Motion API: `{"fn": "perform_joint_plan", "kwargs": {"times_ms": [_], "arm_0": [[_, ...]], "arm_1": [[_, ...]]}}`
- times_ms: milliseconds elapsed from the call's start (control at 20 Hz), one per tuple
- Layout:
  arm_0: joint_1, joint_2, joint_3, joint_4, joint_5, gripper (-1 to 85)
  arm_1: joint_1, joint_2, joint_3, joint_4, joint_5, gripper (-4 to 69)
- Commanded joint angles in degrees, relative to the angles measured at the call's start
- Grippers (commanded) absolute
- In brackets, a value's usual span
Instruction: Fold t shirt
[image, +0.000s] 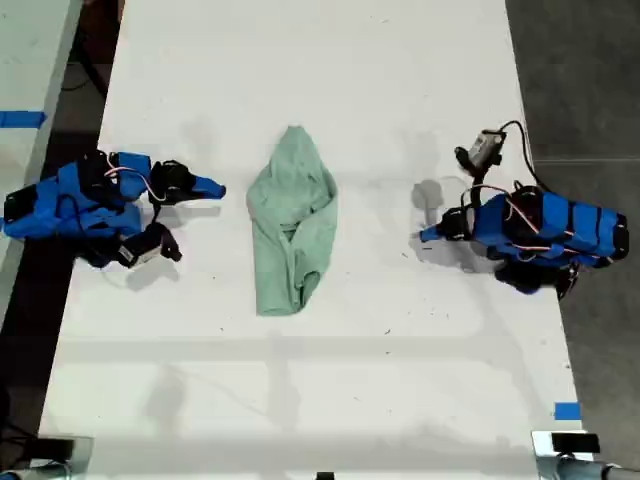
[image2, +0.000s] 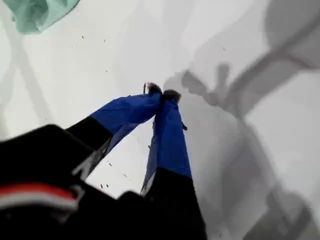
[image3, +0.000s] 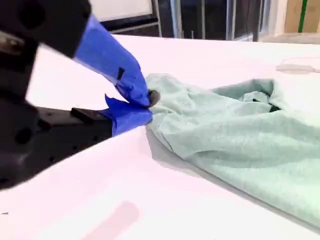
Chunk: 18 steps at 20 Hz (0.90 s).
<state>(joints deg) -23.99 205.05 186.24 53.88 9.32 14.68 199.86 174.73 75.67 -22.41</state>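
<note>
Our t shirt (image: 291, 222) bunched mid-table (image: 330, 400) between both arms, my first gripper (image2: 162, 94) closed and empty above bare table, well apart from it, my second gripper (image3: 146, 106) closed just beside the shirt's edge.

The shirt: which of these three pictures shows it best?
The exterior view: the whole shirt lies bunched on the white table, between the two arms. The second wrist view shows only part of it, close up and low. The first wrist view catches just a scrap at the picture's edge.
</note>
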Motion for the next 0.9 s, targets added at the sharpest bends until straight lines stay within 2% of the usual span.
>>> {"fn": "perform_joint_plan", "kwargs": {"times_ms": [0, 200, 300, 450, 600, 650, 750, 850], "arm_0": [[1.05, 0.44, 2.37, 0.44, -2.37, -0.3], [5.89, 0.44, -0.09, 0.35, -7.12, -0.3], [6.86, -3.25, -8.79, 1.93, -8.26, -0.3], [10.11, -34.19, -31.55, 1.23, -9.93, -0.3], [17.14, -60.03, -51.5, 2.37, -14.24, -0.3], [19.16, -66.71, -57.04, 2.64, -14.33, 2.1], [23.38, -76.82, -66.01, 2.99, -13.01, 19.2], [25.84, -80.07, -68.91, 2.37, -11.51, 23.1]], "arm_1": [[0.97, 0.7, 2.99, 1.32, 2.2, 0.9], [0.7, 0.7, -0.88, 2.9, 0.35, -0.5], [-1.76, -0.88, -8.61, 2.99, 0.53, -1.2], [-3.34, -18.81, -22.5, -0.44, 1.49, -1.6], [-9.32, -40.17, -31.9, -10.72, 4.75, 15.0], [-11.07, -46.58, -35.07, -13.62, 5.27, 19.3], [-13.97, -57.74, -42.28, -17.14, 5.71, 23.3], [-15.82, -66.09, -48.69, -19.95, 4.92, 25.7]]}}
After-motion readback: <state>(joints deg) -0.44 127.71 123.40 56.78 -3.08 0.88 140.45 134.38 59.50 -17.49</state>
